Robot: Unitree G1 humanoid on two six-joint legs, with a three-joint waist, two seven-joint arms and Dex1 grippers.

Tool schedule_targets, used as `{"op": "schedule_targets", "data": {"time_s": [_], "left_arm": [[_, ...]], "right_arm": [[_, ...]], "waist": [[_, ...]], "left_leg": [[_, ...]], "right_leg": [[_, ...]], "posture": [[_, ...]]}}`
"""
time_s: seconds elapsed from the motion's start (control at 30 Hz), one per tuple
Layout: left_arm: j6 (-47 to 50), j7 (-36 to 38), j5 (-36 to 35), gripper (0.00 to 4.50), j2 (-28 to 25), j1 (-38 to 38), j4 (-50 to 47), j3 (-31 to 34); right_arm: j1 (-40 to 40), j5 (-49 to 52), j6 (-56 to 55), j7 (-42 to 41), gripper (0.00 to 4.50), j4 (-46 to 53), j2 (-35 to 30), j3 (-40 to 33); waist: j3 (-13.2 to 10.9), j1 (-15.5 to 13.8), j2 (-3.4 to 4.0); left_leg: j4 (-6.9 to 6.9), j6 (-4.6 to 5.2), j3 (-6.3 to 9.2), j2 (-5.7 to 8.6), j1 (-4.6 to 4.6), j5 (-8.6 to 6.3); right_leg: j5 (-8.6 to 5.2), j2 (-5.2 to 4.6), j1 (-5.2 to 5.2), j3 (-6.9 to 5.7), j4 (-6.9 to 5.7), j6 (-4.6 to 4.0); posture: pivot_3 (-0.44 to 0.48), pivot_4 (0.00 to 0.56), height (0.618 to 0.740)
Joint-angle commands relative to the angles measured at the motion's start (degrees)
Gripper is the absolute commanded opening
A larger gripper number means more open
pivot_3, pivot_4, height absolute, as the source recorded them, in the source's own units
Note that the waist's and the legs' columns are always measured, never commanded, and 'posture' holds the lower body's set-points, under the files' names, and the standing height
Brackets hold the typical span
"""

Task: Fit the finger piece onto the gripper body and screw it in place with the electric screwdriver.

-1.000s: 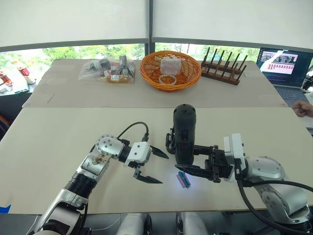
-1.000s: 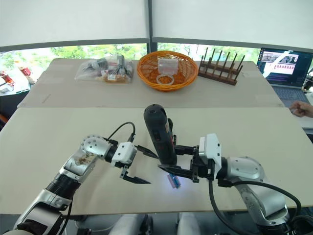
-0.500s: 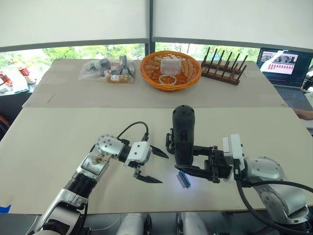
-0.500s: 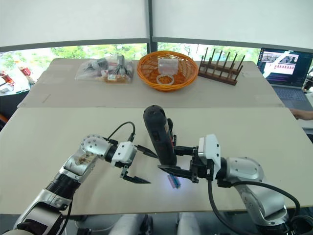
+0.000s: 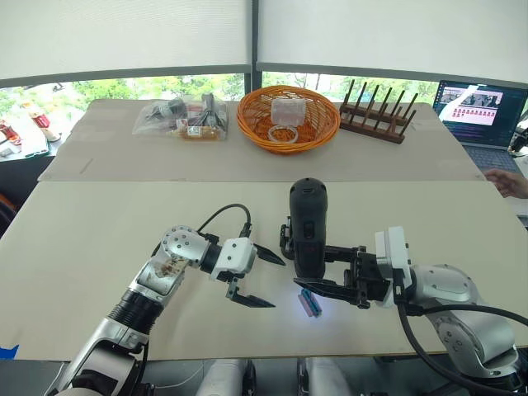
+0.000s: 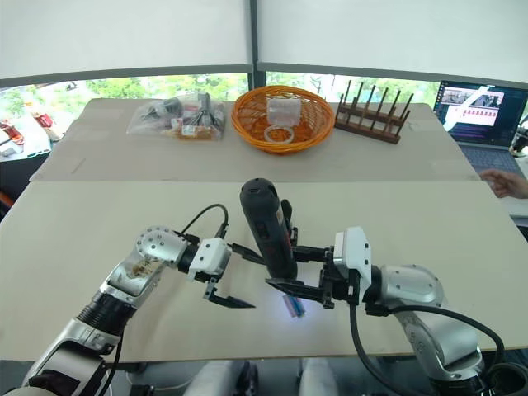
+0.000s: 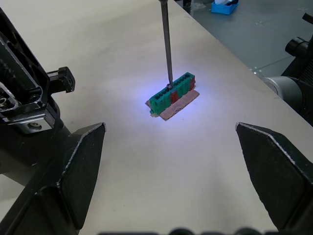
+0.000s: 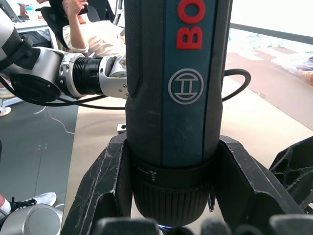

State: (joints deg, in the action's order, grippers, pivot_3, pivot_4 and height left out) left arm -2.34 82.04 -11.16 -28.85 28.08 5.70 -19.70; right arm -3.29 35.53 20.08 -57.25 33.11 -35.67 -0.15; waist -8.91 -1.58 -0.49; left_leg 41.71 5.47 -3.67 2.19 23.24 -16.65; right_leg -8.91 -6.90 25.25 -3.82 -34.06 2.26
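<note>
On the pale counter (image 5: 99,239), the left gripper (image 5: 257,279) hovers near the front edge with its jaws spread wide and nothing between them, their tips pointing toward the middle of the scene. Just to its right, the electric screwdriver (image 5: 308,227) stands nearly upright, its rounded black top leaning slightly away from the camera, and its thin metal bit (image 7: 166,44) comes down onto a small green terminal block (image 7: 172,94) lying flat on the counter in a patch of bluish light. In the left wrist view the bit tip touches the top of that green-and-brown block, near its middle. The right gripper (image 5: 334,270) reaches in from the right and has its jaws clenched around the lower barrel of the screwdriver, one finger on each side, as the right wrist view shows close up with the tool's red lettering facing the camera. Behind the screwdriver the right gripper's far finger, partly hidden, is held above the counter; I cannot tell its details. Farther back sit a clear bag of parts (image 5: 180,118), an orange wicker basket (image 5: 288,120) and a wooden peg rack (image 5: 375,115), with a laptop (image 5: 483,111) at the far right.
</note>
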Motion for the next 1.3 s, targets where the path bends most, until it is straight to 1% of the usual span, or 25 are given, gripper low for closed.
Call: {"op": "schedule_targets", "data": {"time_s": [0.03,0.43,0.67,0.83,1.0,1.13,1.2,1.3], "left_arm": [[-0.1,-0.3,-0.5,4.50,0.2,0.3,-1.4,-0.1],[-0.2,-0.3,-0.6,4.50,0.0,0.3,-1.0,-0.1],[1.3,0.1,-1.2,4.50,-0.4,0.5,-1.0,0.2],[1.5,1.1,-2.1,4.50,-1.9,-0.4,-1.8,1.0],[2.4,0.9,-3.2,4.50,-4.6,-1.3,-1.7,3.5],[5.2,-1.0,-4.8,4.50,-5.6,-0.2,0.2,6.4],[3.1,-2.9,-3.9,4.50,-4.8,1.3,2.9,7.9],[1.2,-6.1,-2.3,4.50,-2.2,3.2,5.5,8.0]], "right_arm": [[-0.4,1.0,-1.2,-0.4,1.89,0.4,-0.8,-1.8],[-1.1,1.7,-0.8,-0.5,1.89,0.5,-1.3,-1.9],[-0.9,1.7,-0.7,0.6,1.89,2.2,-0.3,-0.6],[-2.3,4.1,1.7,1.9,1.89,5.0,-0.7,-0.8],[-4.2,6.6,3.7,2.8,1.89,6.6,-1.8,-2.1],[-5.9,8.9,4.8,3.3,1.89,7.0,-2.7,-3.2],[-7.7,10.3,5.3,3.7,1.89,7.0,-2.9,-3.8],[-10.6,12.6,7.0,4.9,1.89,6.1,-3.1,-4.2]], "waist": [[0.0,0.0,0.00],[0.0,-0.1,0.00],[0.0,-0.1,0.00],[0.0,0.0,0.00],[0.0,0.0,0.00],[0.0,0.0,0.00],[0.0,-0.1,0.00],[0.0,-0.4,0.00]], "left_leg": [[0.00,0.00,0.00,0.00,0.00,0.00],[0.00,0.00,0.00,0.00,0.00,0.00],[0.00,0.01,0.00,0.00,0.00,-0.01],[0.00,0.01,0.00,-0.01,0.01,-0.01],[-0.01,0.00,0.00,-0.03,0.02,-0.01],[-0.01,0.00,0.01,-0.02,0.01,-0.02],[-0.01,0.00,0.01,-0.02,0.01,-0.01],[0.00,0.00,0.01,0.00,0.01,-0.01]], "right_leg": [[0.00,0.00,0.00,0.00,0.00,0.00],[0.00,-0.03,0.00,0.00,0.00,0.00],[0.00,-0.04,0.00,0.00,0.00,0.00],[0.00,-0.04,0.03,0.00,0.00,0.00],[0.00,-0.04,0.04,-0.01,0.00,-0.01],[0.00,-0.07,0.03,-0.01,0.01,0.00],[0.00,-0.07,0.03,-0.02,0.01,0.00],[0.00,-0.08,0.03,-0.04,0.01,0.00]], "posture": [[0.000,0.150,0.740],[0.000,0.150,0.740],[0.000,0.150,0.740],[0.000,0.150,0.740],[0.000,0.150,0.740],[0.000,0.150,0.740],[0.000,0.150,0.740],[0.000,0.150,0.740]]}}
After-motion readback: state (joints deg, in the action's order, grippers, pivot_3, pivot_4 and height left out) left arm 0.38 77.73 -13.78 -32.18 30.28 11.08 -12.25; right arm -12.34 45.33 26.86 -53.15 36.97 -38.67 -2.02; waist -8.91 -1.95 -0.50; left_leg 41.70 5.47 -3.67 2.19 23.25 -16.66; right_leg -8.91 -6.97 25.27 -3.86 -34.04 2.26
